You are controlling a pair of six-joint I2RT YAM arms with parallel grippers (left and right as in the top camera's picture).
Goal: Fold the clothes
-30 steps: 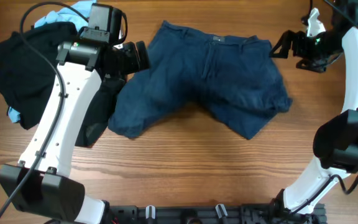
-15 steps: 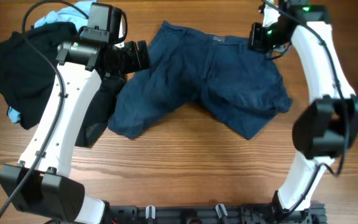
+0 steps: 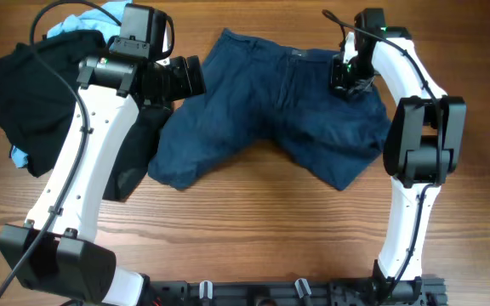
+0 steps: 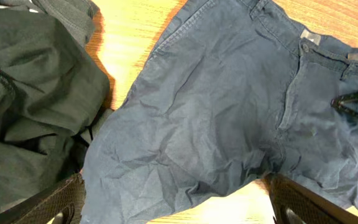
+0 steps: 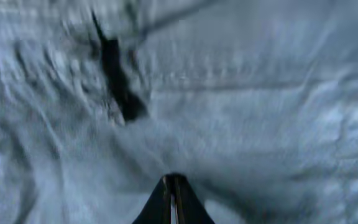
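Note:
Dark blue shorts (image 3: 270, 110) lie spread flat on the wood table, waistband at the far side, both legs toward me. My left gripper (image 3: 192, 76) hovers over the shorts' left side, open wide. In the left wrist view its two fingers frame the left leg (image 4: 229, 106), and nothing is between them (image 4: 176, 208). My right gripper (image 3: 343, 81) sits over the right part of the waistband, shut. In the blurred right wrist view its closed tips (image 5: 174, 180) point at the blue fabric (image 5: 241, 93); no cloth shows between them.
A heap of black clothes (image 3: 32, 93) with a light blue piece (image 3: 75, 21) lies at the far left. A dark grey garment (image 4: 36, 93) touches the shorts' left leg. A dark rail (image 3: 296, 289) runs along the front edge.
My right arm has swung in from the far right edge to over the shorts' waistband, and its jaws have shut. The left arm has stayed put.

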